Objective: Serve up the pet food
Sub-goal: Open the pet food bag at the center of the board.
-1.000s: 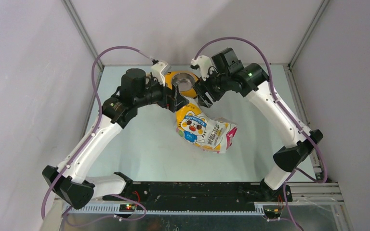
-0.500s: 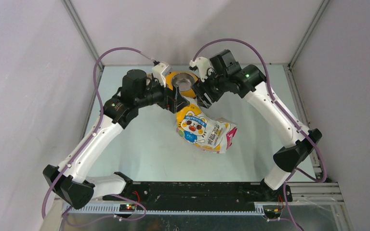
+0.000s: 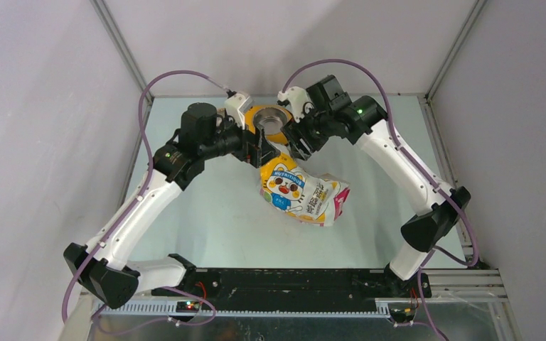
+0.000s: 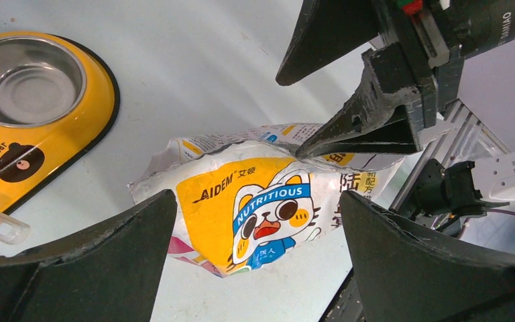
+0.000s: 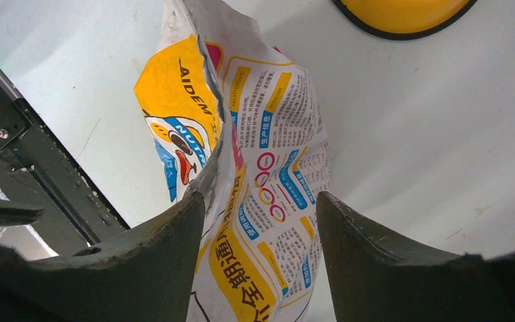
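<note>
My right jaws straddle the bag (image 3: 302, 193) top, grip unsure, for pouring into the feeder (image 4: 100, 100) at eleven; left jaws gape.

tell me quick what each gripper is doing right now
left gripper: open, holding nothing.
right gripper: open, jaws astride the top of the pet food bag, no firm grip visible.

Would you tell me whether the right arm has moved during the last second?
Yes, the right arm has shifted left, toward the yellow feeder.
</note>
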Controlling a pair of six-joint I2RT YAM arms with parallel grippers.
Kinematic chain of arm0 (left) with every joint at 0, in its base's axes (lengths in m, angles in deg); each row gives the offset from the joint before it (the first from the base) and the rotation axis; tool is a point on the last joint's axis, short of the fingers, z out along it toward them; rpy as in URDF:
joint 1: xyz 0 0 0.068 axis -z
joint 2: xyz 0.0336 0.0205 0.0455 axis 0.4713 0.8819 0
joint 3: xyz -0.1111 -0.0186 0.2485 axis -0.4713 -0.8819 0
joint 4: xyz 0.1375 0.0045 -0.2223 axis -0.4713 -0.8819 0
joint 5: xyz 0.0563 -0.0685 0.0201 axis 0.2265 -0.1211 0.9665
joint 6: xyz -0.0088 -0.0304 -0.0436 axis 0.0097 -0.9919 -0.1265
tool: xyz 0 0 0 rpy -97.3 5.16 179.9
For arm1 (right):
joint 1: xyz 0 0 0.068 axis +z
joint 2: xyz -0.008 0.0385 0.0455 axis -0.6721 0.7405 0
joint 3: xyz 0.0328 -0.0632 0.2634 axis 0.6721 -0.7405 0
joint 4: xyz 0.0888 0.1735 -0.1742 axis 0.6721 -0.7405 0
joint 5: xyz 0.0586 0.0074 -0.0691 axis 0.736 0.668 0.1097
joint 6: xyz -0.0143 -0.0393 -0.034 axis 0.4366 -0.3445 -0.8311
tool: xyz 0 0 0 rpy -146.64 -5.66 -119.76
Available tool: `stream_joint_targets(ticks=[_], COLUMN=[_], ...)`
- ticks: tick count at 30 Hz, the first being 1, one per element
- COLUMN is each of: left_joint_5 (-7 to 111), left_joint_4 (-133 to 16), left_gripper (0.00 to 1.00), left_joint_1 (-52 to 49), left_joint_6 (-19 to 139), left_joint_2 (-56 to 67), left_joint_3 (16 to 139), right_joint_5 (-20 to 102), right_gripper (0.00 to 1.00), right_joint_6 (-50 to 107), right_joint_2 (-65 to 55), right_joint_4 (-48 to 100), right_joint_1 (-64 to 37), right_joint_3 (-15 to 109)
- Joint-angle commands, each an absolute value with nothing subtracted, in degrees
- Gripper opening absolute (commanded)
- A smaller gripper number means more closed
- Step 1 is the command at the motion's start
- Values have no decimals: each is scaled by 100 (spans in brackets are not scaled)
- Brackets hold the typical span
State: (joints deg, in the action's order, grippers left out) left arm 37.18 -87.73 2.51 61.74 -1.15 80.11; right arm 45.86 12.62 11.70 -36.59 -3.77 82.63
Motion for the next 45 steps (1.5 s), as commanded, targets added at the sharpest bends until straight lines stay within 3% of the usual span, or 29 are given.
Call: stream_joint_targets(ticks=[1,24,45], left_joint_5=[3584,3597,3602], left_joint_4=[-8527,-8556,-8642], left_gripper=[100,100,100], left_joint_1=[290,287,203], left_joint_6=[6185,6215,6291], left_joint_2=[-188,-204,-357], left_joint_3=[8028,8055,8124], right_joint_5=[4399,3621,4299], right_gripper=[64,43,47], right_joint_6=[1368,1371,1269], right_joint_2=[1276,1308,1917], right_joint_4=[-3483,-3553,-4182], right_joint_1=[-350,-242,-393], right_joint_3=[8303,8409,8907])
